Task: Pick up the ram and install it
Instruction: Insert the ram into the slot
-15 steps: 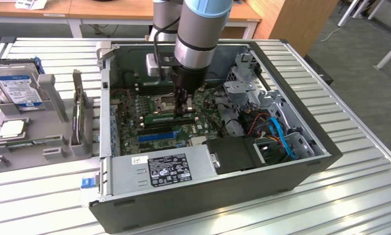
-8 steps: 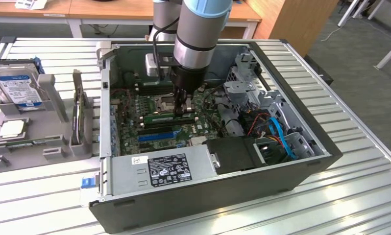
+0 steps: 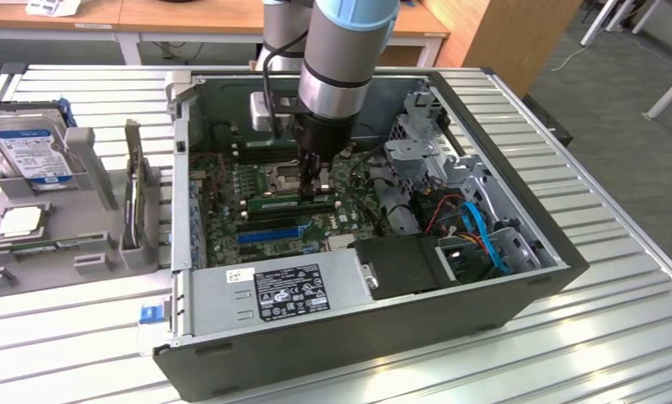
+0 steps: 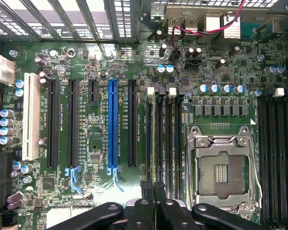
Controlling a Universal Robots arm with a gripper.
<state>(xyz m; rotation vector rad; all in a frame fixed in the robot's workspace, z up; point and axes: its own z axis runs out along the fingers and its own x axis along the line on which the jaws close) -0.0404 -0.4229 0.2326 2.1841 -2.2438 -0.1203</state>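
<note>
The ram (image 3: 271, 204), a narrow green stick, stands on edge among the black memory slots of the motherboard (image 3: 229, 189) inside the open computer case. My gripper (image 3: 313, 192) reaches straight down into the case and is shut on the ram's end nearest the processor socket. In the wrist view the black fingers (image 4: 134, 213) meet over the ram (image 4: 155, 143), which shows edge-on as a thin line lying along the memory slots (image 4: 170, 139). Whether the stick is pressed fully home I cannot tell.
A blue slot (image 4: 112, 127) and black expansion slots lie beside the memory slots; the open processor socket (image 4: 221, 167) is on the other side. The power supply (image 3: 280, 290) and drive cage (image 3: 426, 156) crowd the case. Outside at the exterior view's left stand a hard drive (image 3: 27, 151) and a green card (image 3: 134, 194).
</note>
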